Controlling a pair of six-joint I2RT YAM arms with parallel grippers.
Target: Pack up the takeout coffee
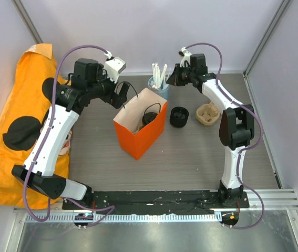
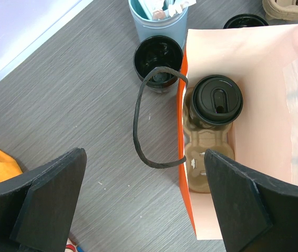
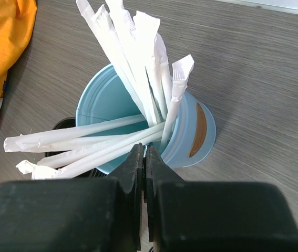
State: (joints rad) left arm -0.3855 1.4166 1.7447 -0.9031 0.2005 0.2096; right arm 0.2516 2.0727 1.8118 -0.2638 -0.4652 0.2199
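The orange paper bag (image 1: 141, 134) stands open at the centre of the top view. Inside it, a cardboard carrier (image 2: 204, 152) holds 1 lidded coffee cup (image 2: 217, 100). The left claw (image 2: 143, 157) hangs released, spread wide over the bag's left rim and black handle (image 2: 134, 121). At upper centre, the right claw (image 3: 143, 157) is clenched at the rim of the blue cup (image 3: 183, 148) of wrapped straws (image 3: 138, 58); whether it pinches 1, I cannot tell.

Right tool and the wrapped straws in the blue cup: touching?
Cannot tell. In the right wrist view the shut right tool sits at the edge of the wrapped straws, but neither contact nor a gap shows plainly.
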